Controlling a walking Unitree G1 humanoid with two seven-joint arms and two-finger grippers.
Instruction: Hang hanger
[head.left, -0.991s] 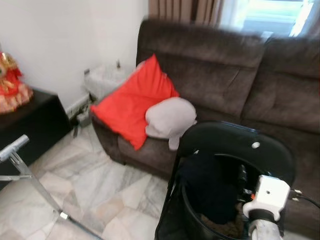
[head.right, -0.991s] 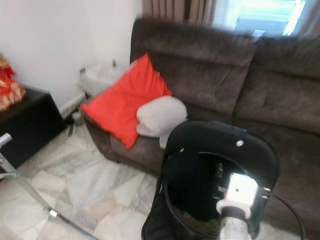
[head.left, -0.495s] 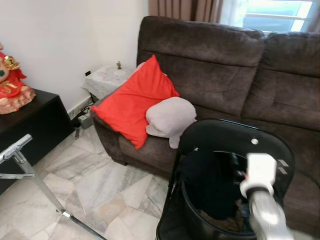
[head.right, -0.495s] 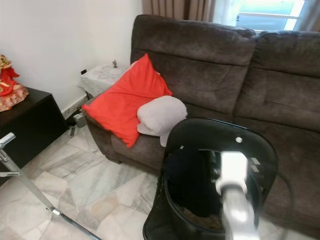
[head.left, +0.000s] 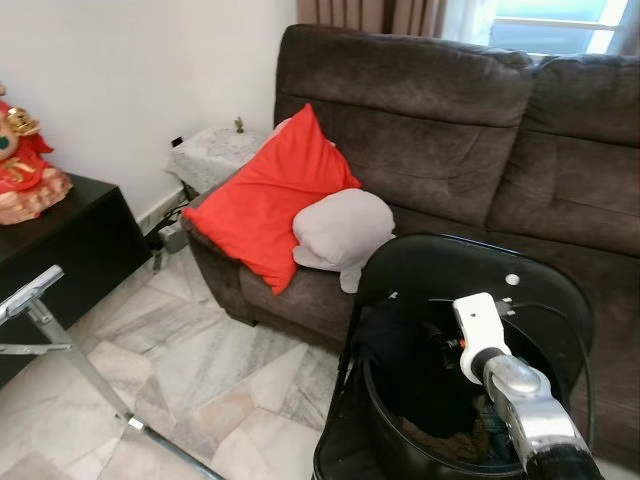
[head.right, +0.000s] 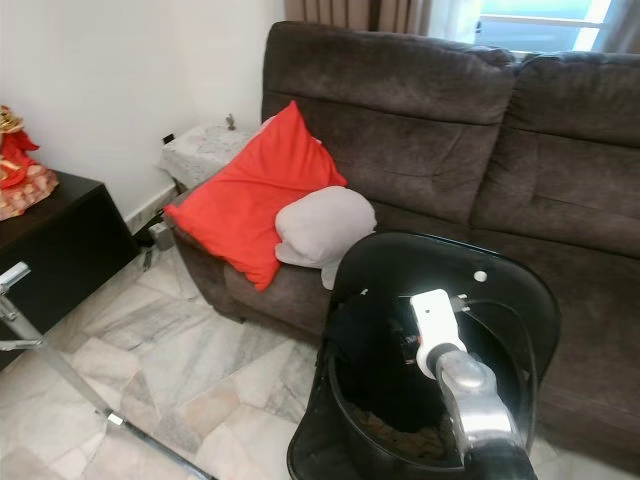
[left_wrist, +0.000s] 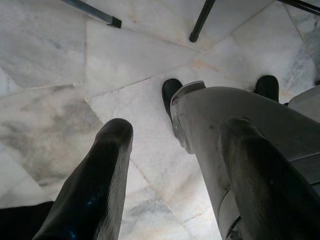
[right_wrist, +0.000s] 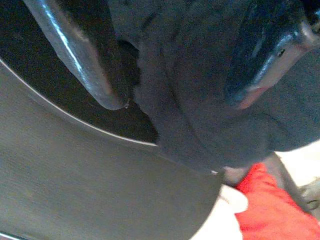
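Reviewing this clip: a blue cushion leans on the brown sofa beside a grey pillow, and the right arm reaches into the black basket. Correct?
Not quite: the cushion is red, not blue, as the left eye view shows. It does lean on the sofa beside the grey pillow, and the right arm reaches into the black basket.

Red cushion (head.left: 268, 203), grey pillow (head.left: 342, 228), brown sofa (head.left: 450, 150), black basket (head.left: 540, 290).

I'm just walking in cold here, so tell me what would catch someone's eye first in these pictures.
The bright red square cushion leaning on the dark brown fabric sofa, with a pale grey pillow beside it, stands out most. In front, the right gripper reaches into a tall black plastic basket holding dark clothes. A red and gold figurine sits on a black cabinet at far left.
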